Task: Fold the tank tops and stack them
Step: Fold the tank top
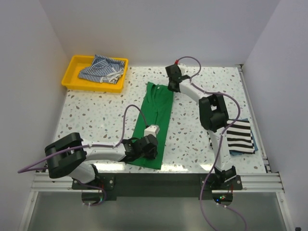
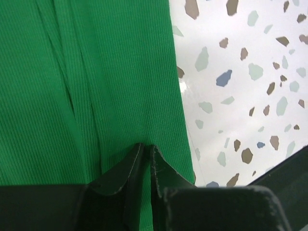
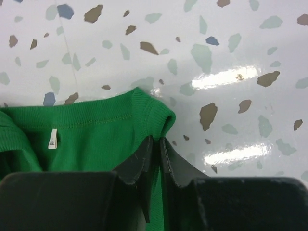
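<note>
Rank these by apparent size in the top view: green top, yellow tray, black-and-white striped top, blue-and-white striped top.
1. Bright green cloth tank top.
2. Yellow plastic tray.
3. Folded black-and-white striped top, partly hidden by the right arm, and crumpled blue-and-white striped top: too alike to rank.

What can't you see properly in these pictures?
Top view: the right arm covers part of the black-and-white striped top.
Right wrist view: the label on the green tank top is too small to read.
Left wrist view: the left gripper hides the top's near edge.
</note>
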Tool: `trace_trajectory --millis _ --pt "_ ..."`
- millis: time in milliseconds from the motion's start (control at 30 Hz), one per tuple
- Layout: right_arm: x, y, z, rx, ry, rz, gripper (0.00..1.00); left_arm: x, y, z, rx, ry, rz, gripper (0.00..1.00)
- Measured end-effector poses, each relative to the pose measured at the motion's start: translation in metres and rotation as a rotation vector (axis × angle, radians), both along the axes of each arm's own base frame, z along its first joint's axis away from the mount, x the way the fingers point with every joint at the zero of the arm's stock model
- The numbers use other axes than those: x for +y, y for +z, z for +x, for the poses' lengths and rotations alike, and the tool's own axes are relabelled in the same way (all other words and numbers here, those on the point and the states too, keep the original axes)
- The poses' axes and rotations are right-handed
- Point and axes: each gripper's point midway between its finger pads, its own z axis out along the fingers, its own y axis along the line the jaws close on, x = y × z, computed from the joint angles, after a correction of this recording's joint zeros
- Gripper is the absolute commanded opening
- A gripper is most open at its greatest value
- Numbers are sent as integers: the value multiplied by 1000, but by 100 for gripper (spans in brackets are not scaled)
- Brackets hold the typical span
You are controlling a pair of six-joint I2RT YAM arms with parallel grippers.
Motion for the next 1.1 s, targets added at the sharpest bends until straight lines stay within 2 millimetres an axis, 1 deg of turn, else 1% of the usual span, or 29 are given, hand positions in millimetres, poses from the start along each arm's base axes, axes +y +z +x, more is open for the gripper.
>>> trace_trajectory --millis 67,167,200,267,367,433,500,600,700,800,833,1000,1100 --pt "7 2 -4 4 23 -77 18 -3 0 -5 8 -19 -6 15" --pt "17 -1 -7 16 53 -169 27 -7 0 -12 19 -44 -14 15" --pt "19 -3 -8 22 59 -195 32 -7 0 -13 20 -46 -16 15" --pt "18 -8 -9 34 65 -235 37 -7 0 -15 25 -48 -26 15" --pt "11 -16 -13 57 61 -298 39 -5 0 -19 32 -54 -32 15" --pt "10 -14 -15 55 64 -333 41 -4 1 -20 34 -57 -34 15" --pt "9 -10 -14 47 65 -378 46 -3 1 -22 38 -59 -34 15" --pt "17 -4 -14 25 76 -423 52 -1 1 -23 43 -61 -29 15" --pt "25 -5 -18 16 91 -442 53 1 1 -25 48 -63 -22 16" --pt "28 -13 -24 20 101 -454 53 4 1 -26 53 -63 -12 16" --pt "29 -13 -24 18 102 -454 53 5 1 -27 54 -64 -9 16" --pt "28 -12 -23 17 96 -446 45 8 1 -28 59 -63 0 16" --pt "26 -14 -24 17 85 -438 43 9 1 -28 59 -63 3 16"
